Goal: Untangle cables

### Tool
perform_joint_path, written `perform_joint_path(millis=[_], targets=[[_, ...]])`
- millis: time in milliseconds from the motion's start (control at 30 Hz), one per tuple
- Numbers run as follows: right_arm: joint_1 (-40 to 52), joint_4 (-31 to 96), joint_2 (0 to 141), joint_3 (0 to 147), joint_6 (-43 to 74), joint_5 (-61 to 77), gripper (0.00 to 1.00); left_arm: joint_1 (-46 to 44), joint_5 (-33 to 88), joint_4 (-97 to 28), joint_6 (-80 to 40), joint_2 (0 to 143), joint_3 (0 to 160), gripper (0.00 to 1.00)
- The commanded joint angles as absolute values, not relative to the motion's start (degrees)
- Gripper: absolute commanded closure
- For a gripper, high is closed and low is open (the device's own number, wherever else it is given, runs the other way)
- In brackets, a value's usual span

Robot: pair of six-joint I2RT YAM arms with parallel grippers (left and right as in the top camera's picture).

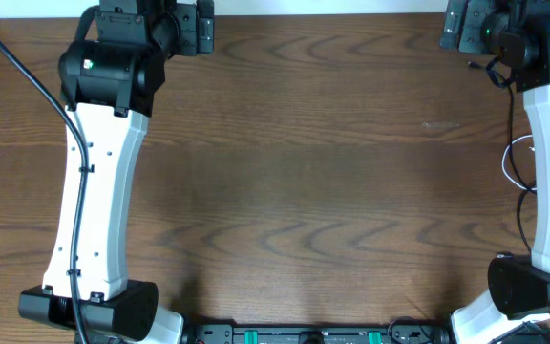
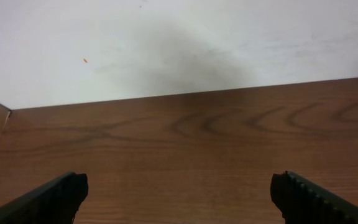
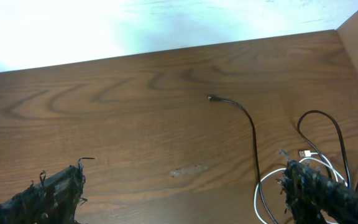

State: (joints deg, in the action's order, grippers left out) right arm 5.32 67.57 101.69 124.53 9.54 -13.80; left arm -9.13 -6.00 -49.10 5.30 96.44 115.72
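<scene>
The black cable (image 3: 252,134) lies on the table with its plug end (image 3: 210,98) free. It runs back to a loose tangle with the white cable (image 3: 263,186) beside my right gripper's right finger. A white plug (image 3: 304,153) lies in the tangle. In the overhead view the white cable (image 1: 509,164) and the black cable (image 1: 521,205) lie at the table's right edge, partly hidden by the right arm. My right gripper (image 3: 182,196) is open and empty, left of the tangle. My left gripper (image 2: 179,199) is open and empty over bare wood at the far left (image 1: 194,24).
The wooden table (image 1: 313,182) ends at a white wall (image 2: 179,43) just beyond both grippers. The right arm (image 1: 547,162) stands over the cables at the right edge. The left arm (image 1: 98,182) stretches along the left side.
</scene>
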Motion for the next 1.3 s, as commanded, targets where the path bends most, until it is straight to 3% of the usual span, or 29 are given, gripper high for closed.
perform_joint_path(millis=[0,1267], targets=[[5.6,67.9,101.1,124.9,8.7,-14.9,0.01,-8.9,-6.7,-49.2,4.6,96.2,115.5,0.02],[5.6,68.2,101.1,124.9,8.7,-14.6,0.01,-8.9,-7.1,-51.0,4.8,96.2,115.5,0.02]])
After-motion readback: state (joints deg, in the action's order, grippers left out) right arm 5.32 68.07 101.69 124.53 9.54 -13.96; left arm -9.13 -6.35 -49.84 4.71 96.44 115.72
